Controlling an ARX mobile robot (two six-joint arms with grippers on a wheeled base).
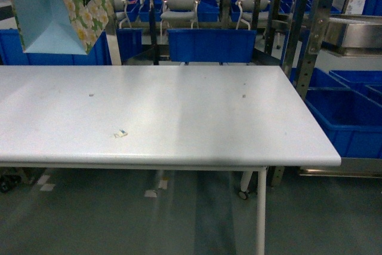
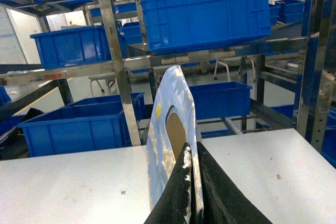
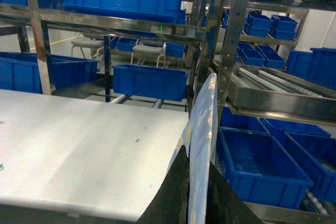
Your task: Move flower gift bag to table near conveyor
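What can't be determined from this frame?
- Flower gift bag: the head view's top edge cuts off its top and handles.
- Left gripper and right gripper: each shut on a pale sheet; whether both are that bag is unclear.
- Scrap on the table: too small to identify.

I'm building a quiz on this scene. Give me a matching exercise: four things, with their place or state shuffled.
1 flower gift bag
2 table
3 chairs
4 right gripper

A white flat top
B behind the conveyor
C closed on a pale sheet
D held up by the left gripper

Pairs: 1-D, 2-A, 3-B, 4-C
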